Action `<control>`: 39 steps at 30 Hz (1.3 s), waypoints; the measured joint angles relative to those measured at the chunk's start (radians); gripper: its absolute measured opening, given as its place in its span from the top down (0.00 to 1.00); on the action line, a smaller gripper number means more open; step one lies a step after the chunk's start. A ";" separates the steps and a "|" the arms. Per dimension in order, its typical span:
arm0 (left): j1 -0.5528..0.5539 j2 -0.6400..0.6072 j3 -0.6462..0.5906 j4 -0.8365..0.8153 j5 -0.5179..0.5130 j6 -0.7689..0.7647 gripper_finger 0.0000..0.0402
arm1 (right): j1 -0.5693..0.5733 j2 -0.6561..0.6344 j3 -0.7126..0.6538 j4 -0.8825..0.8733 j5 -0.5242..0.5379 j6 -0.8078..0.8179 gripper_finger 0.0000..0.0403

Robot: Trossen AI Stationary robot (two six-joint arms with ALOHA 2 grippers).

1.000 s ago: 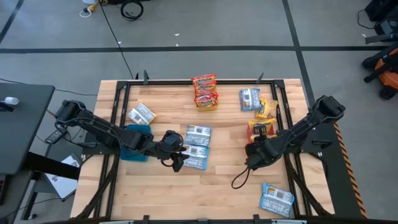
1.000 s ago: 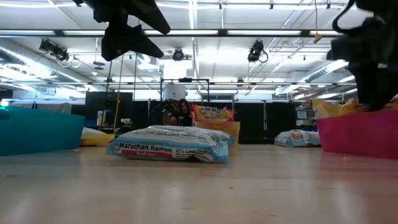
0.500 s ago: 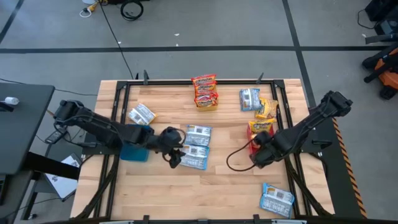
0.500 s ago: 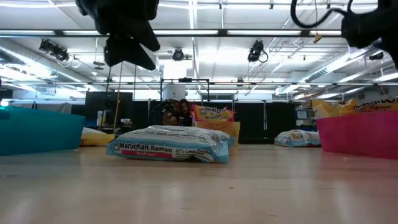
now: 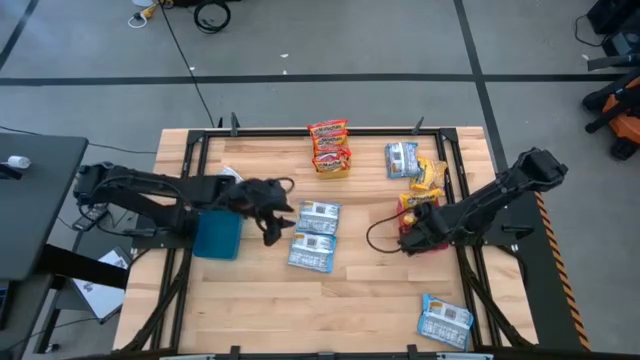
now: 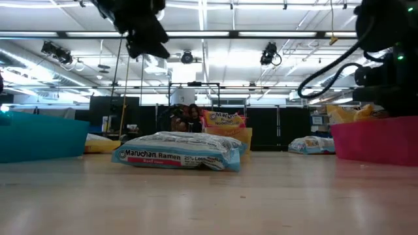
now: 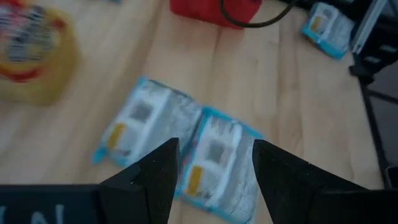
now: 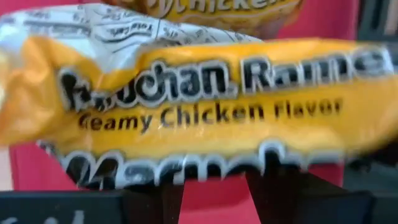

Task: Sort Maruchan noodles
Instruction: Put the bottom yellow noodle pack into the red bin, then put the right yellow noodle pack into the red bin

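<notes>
From above, we see our left gripper (image 5: 283, 218) parted and empty above 2 blue noodle packets (image 5: 314, 236) mid-tabletop (image 5: 350, 300). Through the right wrist, a yellow packet (image 8: 199, 99) lies in the red bin (image 8: 37, 168); the right gripper's (image 5: 408, 238) grip we cannot tell.

Blue-and-white noodle packs (image 5: 314, 236) mid-frame, red-orange ones (image 5: 329, 146) up top, a yellow Creamy Chicken pack (image 8: 205, 93), teal bin (image 5: 217, 236) left, red bin (image 6: 375, 140) right, pale wood table (image 5: 350, 310).

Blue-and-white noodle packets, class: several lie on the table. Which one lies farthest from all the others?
The blue-and-white packet alone at the table's front right corner. The rest lie further back: two side by side mid-table, one beside the yellow-orange packets.
</notes>
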 joint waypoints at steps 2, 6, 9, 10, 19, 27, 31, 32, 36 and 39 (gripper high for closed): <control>0.018 -0.045 -0.001 -0.012 0.006 0.018 0.48 | -0.030 -0.007 0.001 -0.012 0.014 -0.044 0.59; 0.052 -0.150 -0.001 -0.083 0.026 0.056 0.48 | -0.078 -0.028 0.086 -0.112 -0.106 -0.173 0.59; 0.075 -0.224 -0.002 -0.138 0.026 0.089 0.48 | -0.102 -0.035 0.211 -0.234 -0.173 -0.242 0.59; 0.082 -0.240 -0.002 -0.133 0.026 0.101 0.48 | -0.114 -0.035 0.260 -0.265 -0.170 -0.258 0.59; 0.128 -0.295 -0.001 -0.072 0.056 0.160 0.48 | -0.463 -0.036 0.506 -0.310 0.134 -0.696 0.59; 0.126 -0.323 -0.001 -0.161 0.120 0.097 0.48 | -0.892 0.017 0.507 -0.289 0.127 -1.313 0.59; 0.126 -0.356 -0.001 -0.162 0.110 0.065 0.48 | -1.030 0.117 0.507 -0.284 0.122 -1.524 0.59; 0.126 -0.362 -0.001 -0.160 0.103 0.058 0.48 | -1.056 0.148 0.507 -0.277 0.127 -1.563 0.59; 0.127 -0.373 -0.001 -0.141 0.090 0.052 0.48 | -1.142 0.272 0.507 -0.222 0.119 -1.637 0.59; 0.128 -0.373 -0.001 -0.115 0.061 0.050 0.48 | -1.191 0.350 0.506 -0.185 0.059 -1.645 0.59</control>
